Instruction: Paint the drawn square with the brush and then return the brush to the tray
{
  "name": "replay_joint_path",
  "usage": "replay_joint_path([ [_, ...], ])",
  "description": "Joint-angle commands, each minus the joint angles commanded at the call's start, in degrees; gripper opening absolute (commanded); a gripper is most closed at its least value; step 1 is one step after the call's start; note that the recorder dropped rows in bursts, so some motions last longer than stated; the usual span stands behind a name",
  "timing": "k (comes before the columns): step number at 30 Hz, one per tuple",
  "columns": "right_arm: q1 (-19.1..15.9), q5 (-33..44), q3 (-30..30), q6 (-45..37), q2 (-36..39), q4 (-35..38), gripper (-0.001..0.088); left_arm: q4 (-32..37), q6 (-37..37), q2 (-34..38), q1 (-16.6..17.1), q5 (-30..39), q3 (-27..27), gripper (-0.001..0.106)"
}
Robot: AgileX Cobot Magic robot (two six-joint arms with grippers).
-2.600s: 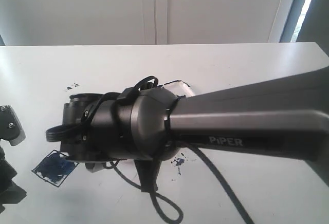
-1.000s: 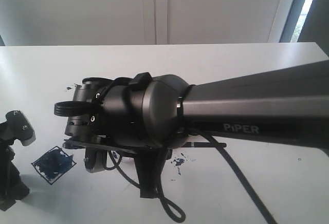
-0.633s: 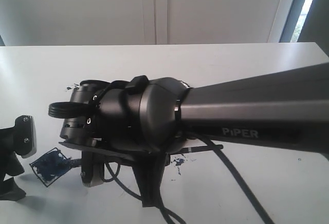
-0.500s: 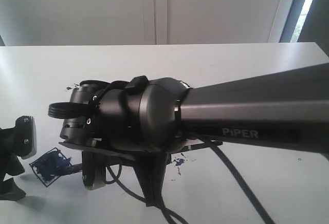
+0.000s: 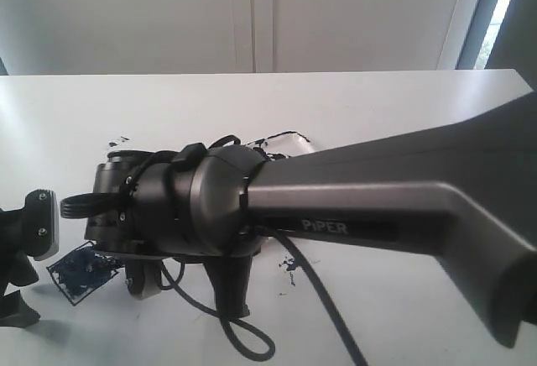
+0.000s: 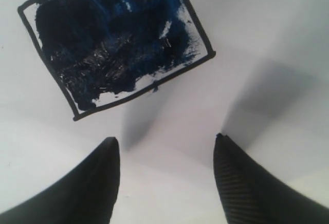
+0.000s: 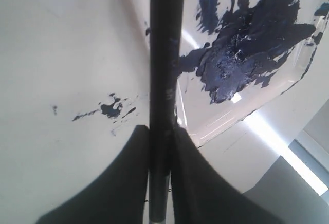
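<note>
Drawn square (image 6: 115, 44) is mostly filled with dark blue paint, a few white gaps at the edges, so painting looks about done. Left to do: put the brush (image 7: 165, 80) back in the tray (image 7: 221, 118). Right gripper (image 7: 162, 131) is clamped narrow on the brush shaft. The tray lies just beyond its fingertips and the shaft crosses the tray rim. Right arm stretches low across the tabletop (image 7: 61, 54), wrist bent down. Left gripper (image 6: 164, 147) is spread wide and empty, drawn square just ahead of its tips.

It looks like a robot lab: bare white table (image 5: 377, 106), plain wall (image 5: 126, 13), PiPER arm (image 5: 403, 198).
</note>
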Motion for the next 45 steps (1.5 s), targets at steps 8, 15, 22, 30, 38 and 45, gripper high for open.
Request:
replay_joint_path([
  [8, 0.0, -0.1, -5.3, -0.6, 4.0, -0.3, 0.0, 0.0, 0.0, 0.0, 0.0, -0.1, 0.0, 0.059],
  [15, 0.1, -0.7, -6.0, -0.7, 5.8, -1.1, 0.0, 0.0, 0.0, 0.0, 0.0, -0.4, 0.0, 0.059],
  [22, 0.8, -2.6, -6.0, -0.7, 5.8, -1.3, 0.0, 0.0, 0.0, 0.0, 0.0, -1.0, 0.0, 0.059],
  [30, 1.8, -3.8, -6.0, -1.0, 6.0, -2.1, 0.0, 0.0, 0.0, 0.1, 0.0, -1.0, 0.0, 0.059],
  [38, 1.8, -2.8, -6.0, -1.0, 6.7, -4.4, 0.0, 0.0, -0.1, 0.1, 0.0, -1.0, 0.0, 0.059],
  [45, 1.8, -2.8, -6.0, -1.0, 8.0, -4.7, 0.0, 0.0, -0.1, 0.1, 0.0, -1.0, 0.0, 0.059],
])
